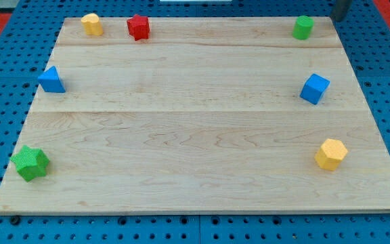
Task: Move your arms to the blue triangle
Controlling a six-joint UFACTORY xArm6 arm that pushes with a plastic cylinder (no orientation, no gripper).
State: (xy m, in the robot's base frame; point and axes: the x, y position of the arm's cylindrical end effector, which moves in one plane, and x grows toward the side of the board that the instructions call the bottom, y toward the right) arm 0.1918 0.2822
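Note:
The blue triangle (51,80) sits near the left edge of the wooden board (195,129), in its upper half. The dark rod shows only at the view's top right corner, and my tip (338,18) is at the board's far right top corner, just right of the green cylinder (303,27). The tip is far from the blue triangle, across the whole width of the board.
A yellow heart (92,24) and a red star (139,27) stand at the top left. A blue cube (314,89) is at the right, a yellow hexagon (331,154) at the lower right, and a green star (30,163) at the lower left.

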